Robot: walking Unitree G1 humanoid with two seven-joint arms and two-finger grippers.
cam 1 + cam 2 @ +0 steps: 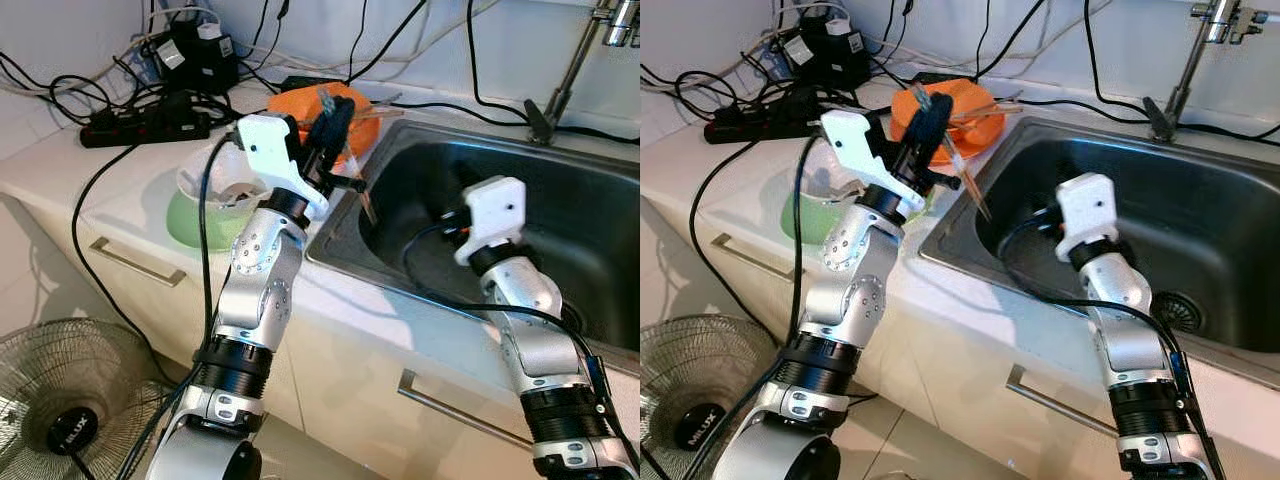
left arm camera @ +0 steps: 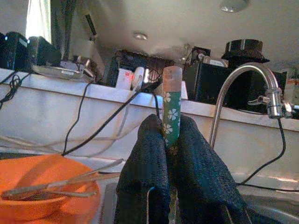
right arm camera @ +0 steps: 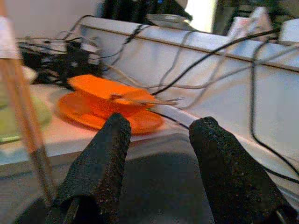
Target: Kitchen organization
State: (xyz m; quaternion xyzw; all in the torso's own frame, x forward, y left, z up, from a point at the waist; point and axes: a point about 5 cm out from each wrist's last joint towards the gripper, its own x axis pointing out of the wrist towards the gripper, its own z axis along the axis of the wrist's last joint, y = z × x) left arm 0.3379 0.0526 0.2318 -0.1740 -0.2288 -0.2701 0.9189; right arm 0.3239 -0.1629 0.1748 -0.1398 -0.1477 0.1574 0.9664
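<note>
While clamped in left gripper (image 2: 170,144), chopsticks (image 2: 171,109), tilted over sink (image 1: 560,190).

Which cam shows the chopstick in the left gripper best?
Left wrist view: the left gripper is shut on the floral-handled chopstick, close up. The eye views show its thin shaft over the sink edge.

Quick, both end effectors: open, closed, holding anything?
Left end effector: closed on a green flower-patterned chopstick, over the counter by the sink.
Right end effector: open, holding nothing, above the sink.
</note>
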